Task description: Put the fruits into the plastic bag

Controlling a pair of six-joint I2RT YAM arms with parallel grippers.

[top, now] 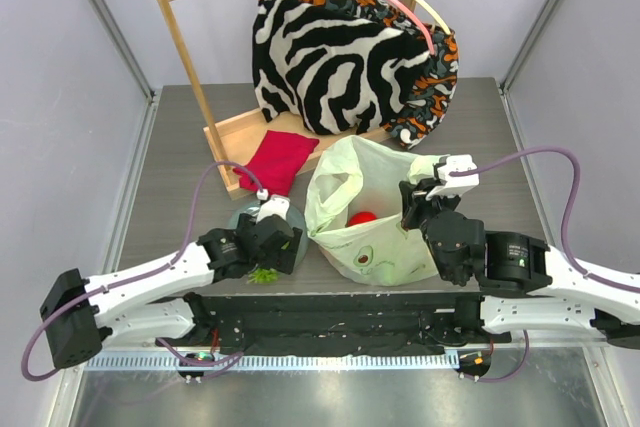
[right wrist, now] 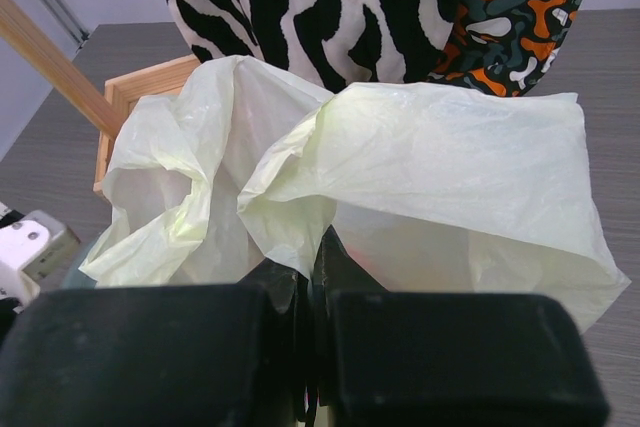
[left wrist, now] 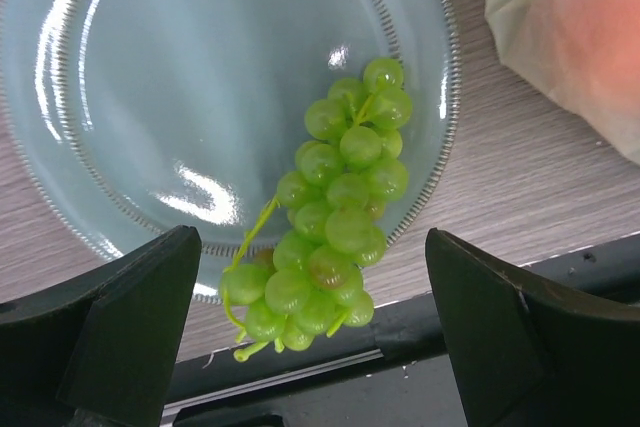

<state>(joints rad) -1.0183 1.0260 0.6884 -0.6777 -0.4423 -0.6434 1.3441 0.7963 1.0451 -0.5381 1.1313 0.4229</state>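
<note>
A green grape bunch (left wrist: 335, 207) lies on the near rim of the round grey-green plate (left wrist: 150, 97), hanging over its edge. My left gripper (left wrist: 312, 337) is open above it, fingers on either side, touching nothing. In the top view the grapes (top: 264, 274) show just below the left gripper (top: 272, 247). The pale-green plastic bag (top: 370, 212) stands open mid-table with a red fruit (top: 362, 217) inside. My right gripper (right wrist: 315, 257) is shut on the bag's rim (right wrist: 300, 187), holding it up; in the top view it (top: 420, 202) sits at the bag's right edge.
A red cloth (top: 276, 160) lies on the wooden rack's base (top: 240, 137). Zebra-striped fabric (top: 330, 52) hangs on the rack behind the bag. The table's dark front rail (left wrist: 330, 342) runs right under the grapes.
</note>
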